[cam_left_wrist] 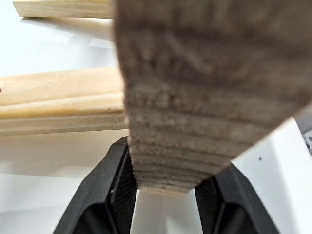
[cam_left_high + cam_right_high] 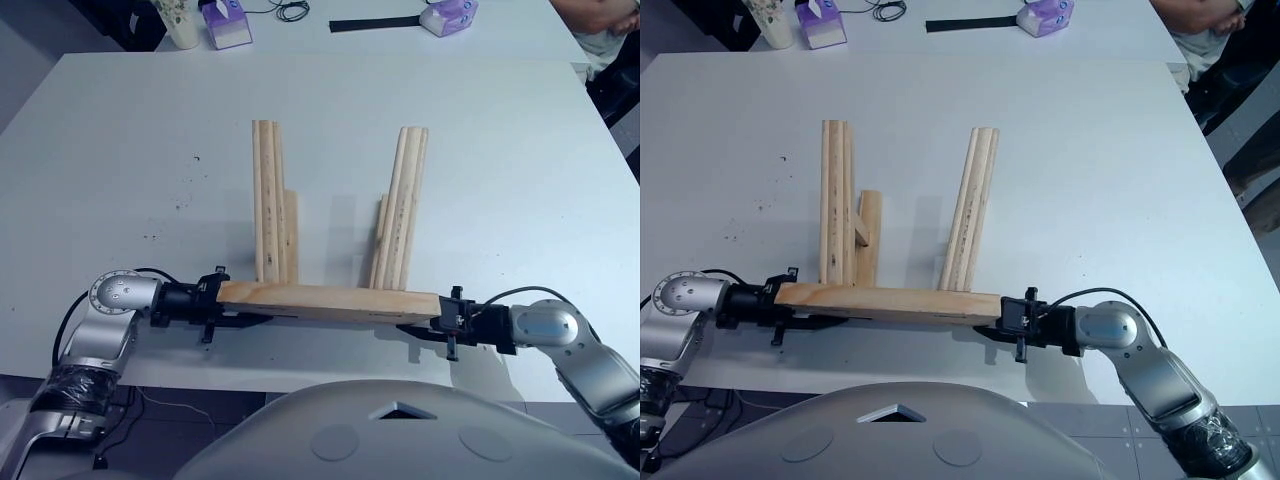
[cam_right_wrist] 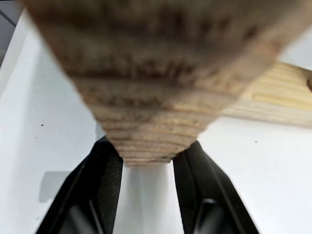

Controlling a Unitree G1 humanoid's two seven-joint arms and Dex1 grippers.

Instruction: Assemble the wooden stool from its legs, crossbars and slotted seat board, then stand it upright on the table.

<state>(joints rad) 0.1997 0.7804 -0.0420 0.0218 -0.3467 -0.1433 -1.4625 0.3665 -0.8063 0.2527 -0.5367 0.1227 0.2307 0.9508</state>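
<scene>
One seat board (image 2: 330, 300), two leg frames (image 2: 272, 200) (image 2: 402, 205), two tissue packs (image 2: 226, 24) (image 2: 448, 14).

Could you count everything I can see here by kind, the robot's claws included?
wooden stool: 1
grippers: 2
purple tissue boxes: 2
patterned cup: 1
black strap: 1
black cable: 1
Total: 8
</scene>
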